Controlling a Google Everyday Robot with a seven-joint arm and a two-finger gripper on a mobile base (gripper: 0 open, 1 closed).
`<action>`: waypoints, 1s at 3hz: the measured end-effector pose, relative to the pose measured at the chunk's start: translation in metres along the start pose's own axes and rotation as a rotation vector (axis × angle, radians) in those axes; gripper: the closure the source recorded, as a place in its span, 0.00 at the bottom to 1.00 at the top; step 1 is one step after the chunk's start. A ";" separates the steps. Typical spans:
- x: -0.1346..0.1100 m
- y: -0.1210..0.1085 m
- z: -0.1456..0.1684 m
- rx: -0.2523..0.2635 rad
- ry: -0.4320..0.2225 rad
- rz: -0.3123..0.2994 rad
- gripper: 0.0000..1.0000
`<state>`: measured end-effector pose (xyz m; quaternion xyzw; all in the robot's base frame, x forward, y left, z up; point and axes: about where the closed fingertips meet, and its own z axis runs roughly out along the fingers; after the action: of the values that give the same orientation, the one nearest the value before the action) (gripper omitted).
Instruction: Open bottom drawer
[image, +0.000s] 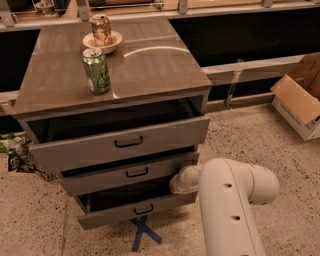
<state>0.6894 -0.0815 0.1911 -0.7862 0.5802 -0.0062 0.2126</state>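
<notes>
The bottom drawer (135, 210) is the lowest and narrowest of three grey-brown fronts, with a small black handle (143, 210). It stands pulled out a little, with a dark gap above its front. My white arm (230, 200) reaches in from the lower right. Its wrist (184, 181) sits at the right end of the drawers, between the middle front and the bottom front. The gripper itself is hidden behind the wrist and the drawer fronts.
The top drawer (120, 142) and middle drawer (132, 172) are also partly open. A green can (97, 70) and a bowl holding another can (102, 37) stand on the cabinet top. A cardboard box (300, 95) lies at the right. Blue tape cross (144, 232) marks the floor.
</notes>
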 end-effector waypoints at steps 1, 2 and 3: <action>0.000 0.000 0.000 0.000 0.000 0.000 1.00; 0.000 0.000 0.000 0.000 0.000 0.000 1.00; 0.000 0.000 0.000 0.000 0.000 0.000 1.00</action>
<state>0.6892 -0.0815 0.1911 -0.7862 0.5803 -0.0060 0.2125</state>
